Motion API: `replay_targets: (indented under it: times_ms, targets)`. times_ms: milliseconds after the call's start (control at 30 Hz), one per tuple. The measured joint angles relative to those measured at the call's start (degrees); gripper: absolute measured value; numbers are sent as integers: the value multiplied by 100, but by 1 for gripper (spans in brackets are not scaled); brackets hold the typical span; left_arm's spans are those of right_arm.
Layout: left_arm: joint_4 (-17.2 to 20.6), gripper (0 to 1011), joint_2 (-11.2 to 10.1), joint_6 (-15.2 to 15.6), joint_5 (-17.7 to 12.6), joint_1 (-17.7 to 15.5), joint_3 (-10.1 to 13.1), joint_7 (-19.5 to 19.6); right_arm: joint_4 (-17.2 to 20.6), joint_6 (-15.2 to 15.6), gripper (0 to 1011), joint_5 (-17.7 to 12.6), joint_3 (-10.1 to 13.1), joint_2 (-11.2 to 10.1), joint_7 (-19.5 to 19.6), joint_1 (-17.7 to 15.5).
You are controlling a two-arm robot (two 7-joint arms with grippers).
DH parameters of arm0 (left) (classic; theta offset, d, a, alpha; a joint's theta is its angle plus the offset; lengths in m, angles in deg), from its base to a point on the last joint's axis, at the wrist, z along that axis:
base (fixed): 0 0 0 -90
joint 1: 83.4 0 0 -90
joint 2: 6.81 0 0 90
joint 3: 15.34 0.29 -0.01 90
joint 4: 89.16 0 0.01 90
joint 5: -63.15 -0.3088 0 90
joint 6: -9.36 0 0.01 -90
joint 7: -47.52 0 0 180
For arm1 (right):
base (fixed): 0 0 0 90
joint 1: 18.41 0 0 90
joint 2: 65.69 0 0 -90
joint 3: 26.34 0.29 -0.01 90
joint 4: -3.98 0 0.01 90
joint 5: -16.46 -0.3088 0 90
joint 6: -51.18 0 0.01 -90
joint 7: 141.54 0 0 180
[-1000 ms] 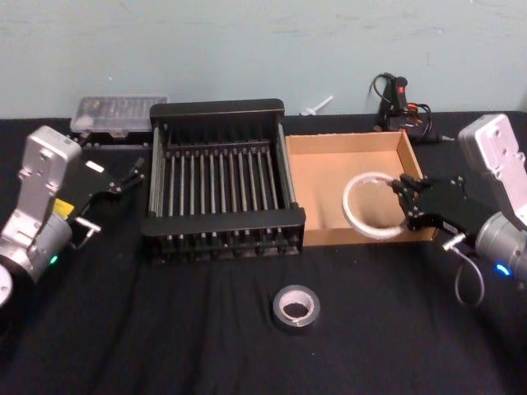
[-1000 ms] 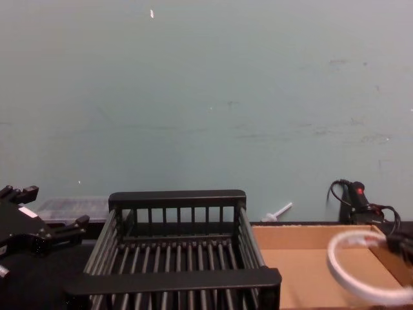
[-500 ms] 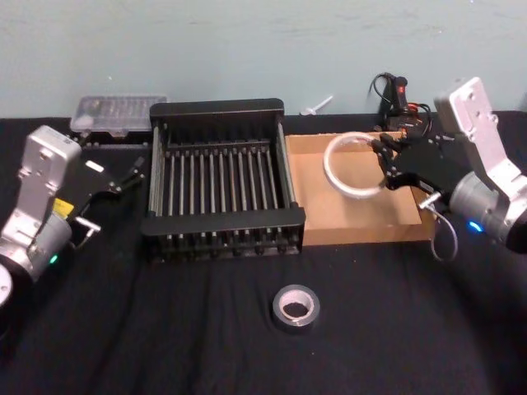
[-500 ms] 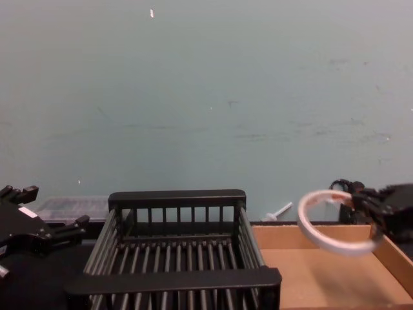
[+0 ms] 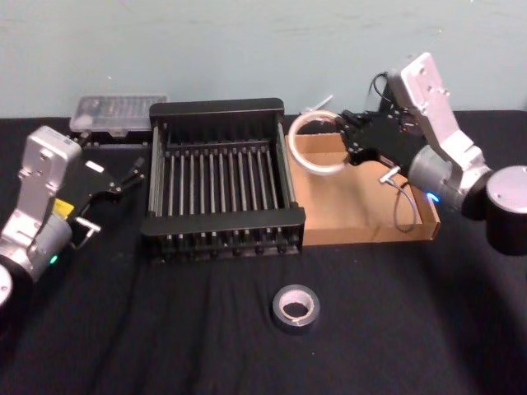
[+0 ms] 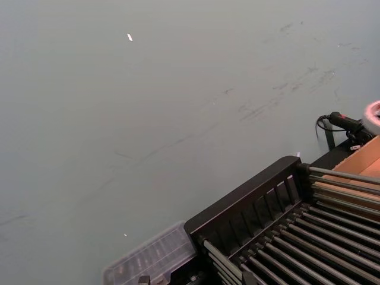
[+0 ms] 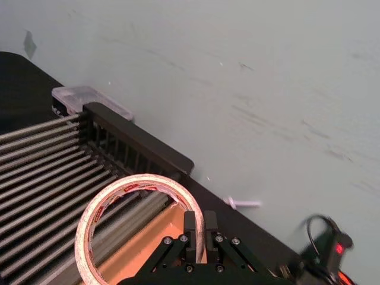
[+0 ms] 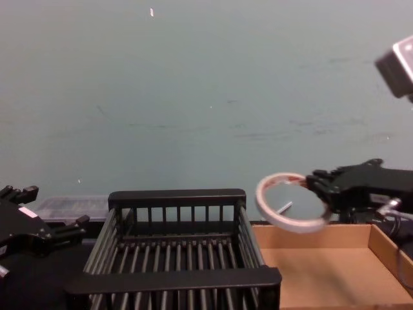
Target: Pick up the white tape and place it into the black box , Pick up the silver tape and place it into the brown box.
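Note:
The white tape (image 5: 313, 168) hangs in the air as a tilted ring, with my right gripper (image 5: 350, 140) shut on its rim. It hovers over the far left corner of the brown box (image 5: 370, 234), beside the right rim of the black box (image 5: 218, 108). In the chest view the white tape (image 8: 290, 224) and right gripper (image 8: 321, 192) float above the brown box (image 8: 322, 271) and just right of the black box (image 8: 177, 197). The right wrist view shows red marks on the white tape (image 7: 139, 181). The silver tape (image 5: 295, 309) lies flat on the black cloth in front. My left gripper (image 5: 130, 174) is parked open left of the crate.
A clear plastic case (image 5: 119, 111) sits left of the crate's far left corner. A black tool with a red switch and cables (image 5: 399, 95) lies behind the cardboard box. A wall rises close behind the table. Bare black cloth (image 5: 165, 329) covers the front.
My right gripper has carried the white tape up and to the left, from the brown box's right side to its far left corner by the crate. The left arm has not moved.

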Motion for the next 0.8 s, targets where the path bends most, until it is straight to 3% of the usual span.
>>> replay_targets:
  times_ms: [533, 800]
  targets:
    - [0, 1001, 0, 0, 0, 0, 0, 0, -1236, -413, 90, 233, -507, 641, -194, 963]
    - [0, 1001, 0, 0, 0, 0, 0, 0, -1736, -642, 90, 280, -697, 923, -298, 1259]
